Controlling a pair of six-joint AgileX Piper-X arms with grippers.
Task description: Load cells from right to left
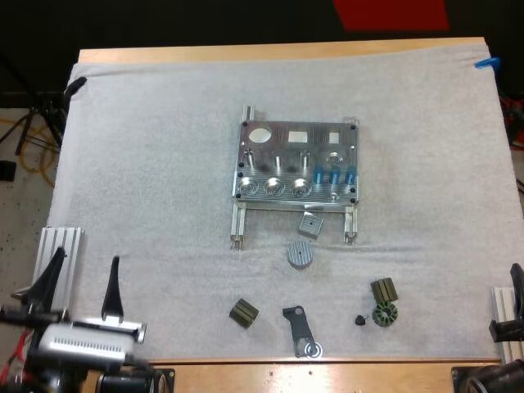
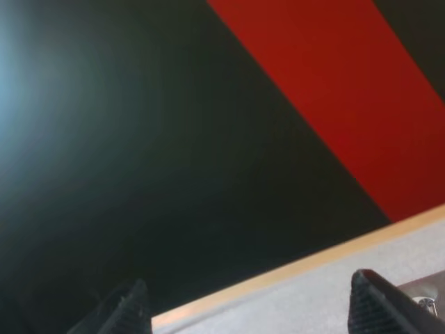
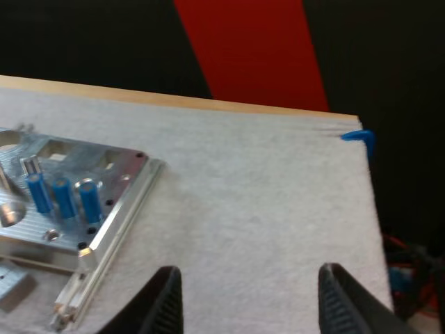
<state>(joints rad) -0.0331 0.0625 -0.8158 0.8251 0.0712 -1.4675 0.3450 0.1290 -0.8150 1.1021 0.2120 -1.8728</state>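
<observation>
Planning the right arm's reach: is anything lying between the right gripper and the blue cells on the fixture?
Nothing visible. Bare mat lies between the right gripper and the cells standing on the fixture; the dark parts sit off that line, closer to the mat's near edge.

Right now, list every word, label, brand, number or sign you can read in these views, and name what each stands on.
No readable text in any view.
The metal fixture shows only holes and machined pockets, with no engraving or label that can be made out.
The blue cylinders may carry markings, but they are too small to tell.
The small dark parts and white mat show no marks.
</observation>
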